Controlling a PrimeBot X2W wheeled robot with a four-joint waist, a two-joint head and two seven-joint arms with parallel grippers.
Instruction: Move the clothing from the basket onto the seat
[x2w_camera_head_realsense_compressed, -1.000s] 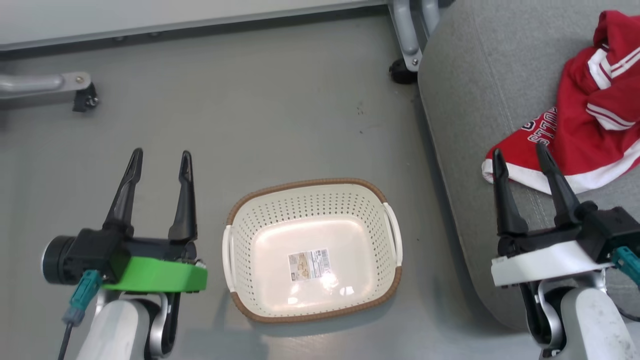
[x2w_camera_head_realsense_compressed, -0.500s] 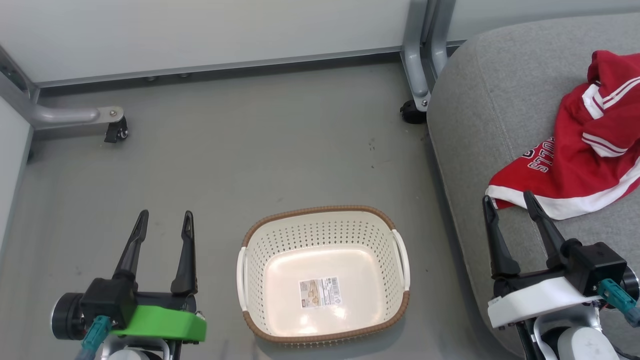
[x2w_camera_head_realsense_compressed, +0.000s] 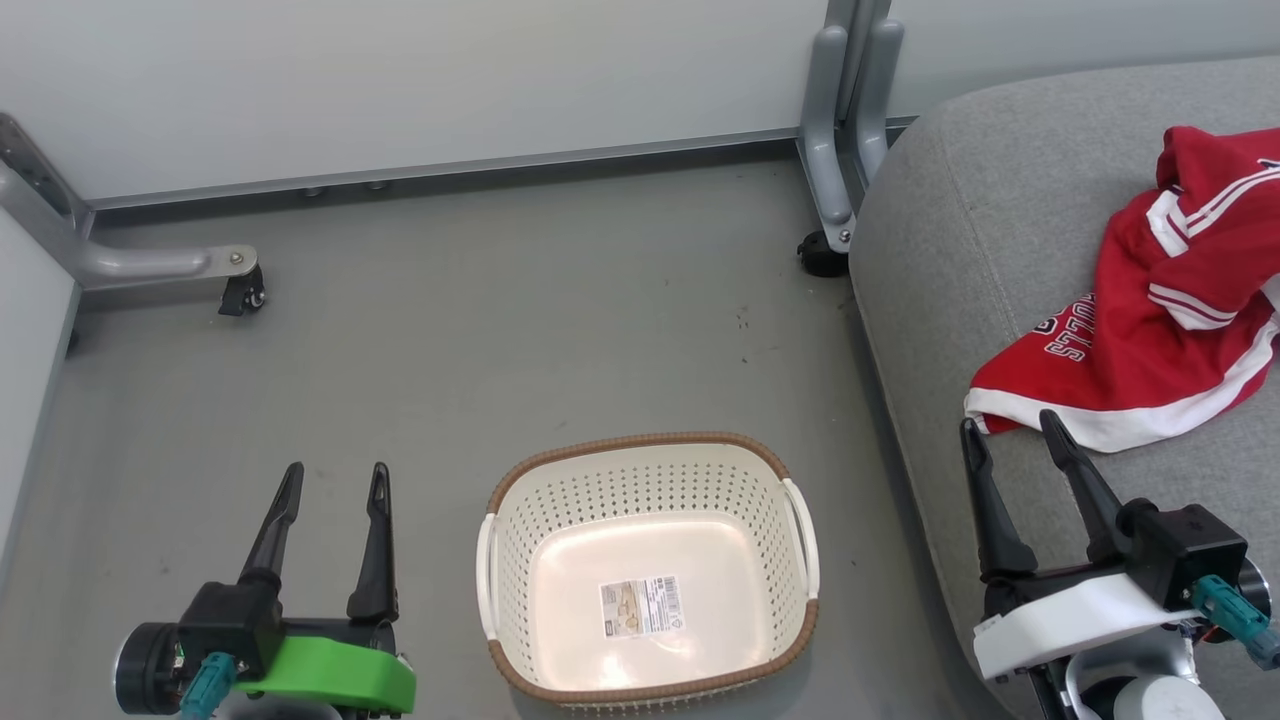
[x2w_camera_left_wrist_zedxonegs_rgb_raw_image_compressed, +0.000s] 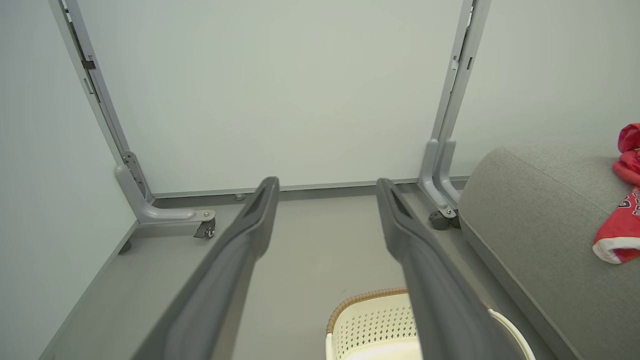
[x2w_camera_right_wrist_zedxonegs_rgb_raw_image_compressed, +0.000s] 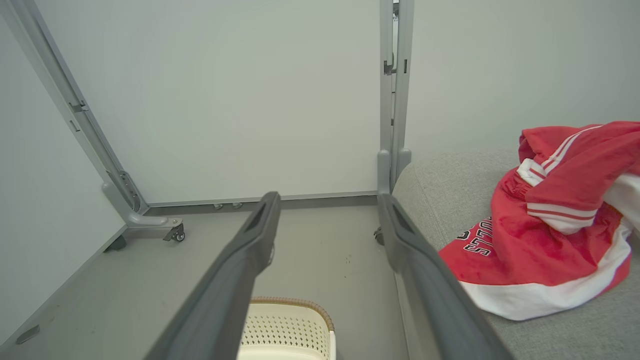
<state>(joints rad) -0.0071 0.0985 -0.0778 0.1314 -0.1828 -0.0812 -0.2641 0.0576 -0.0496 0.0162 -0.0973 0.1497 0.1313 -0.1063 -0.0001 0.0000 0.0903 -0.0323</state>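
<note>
1. Left gripper (x2w_camera_head_realsense_compressed: 337, 470): fingers spread wide, nothing between them. Hangs over the floor (x2w_camera_head_realsense_compressed: 500, 300), left of the basket (x2w_camera_head_realsense_compressed: 640, 442) and apart from it.

2. Right gripper (x2w_camera_head_realsense_compressed: 1007, 422): fingers equally wide apart, holding nothing. Sits over the near edge of the seat (x2w_camera_head_realsense_compressed: 950, 250), tips pointing at the clothing (x2w_camera_head_realsense_compressed: 1130, 350) and just beside its white hem. Whether a tip touches the cloth cannot be told.

3. Basket: cream, perforated sides, brown rim. Stands upright on the floor between the two grippers, beside the seat's left flank. Inner bottom in plain view, bearing a label (x2w_camera_head_realsense_compressed: 642, 606).

4. Clothing: red heap lying on the seat, well apart from the basket. The piece with the white hem band and dark lettering lies nearest the right gripper. The striped piece is bunched on top, farther back. The heap runs off the right edge of the head view.

5. Seat: large grey cushion with a rounded corner, right of the basket.

6. Surroundings: pale wall (x2w_camera_head_realsense_compressed: 400, 80) behind. Grey post (x2w_camera_head_realsense_compressed: 845, 120) with a caster (x2w_camera_head_realsense_compressed: 822, 255) at the seat's far corner. Grey leg (x2w_camera_head_realsense_compressed: 150, 262) with its own caster at far left.
</note>
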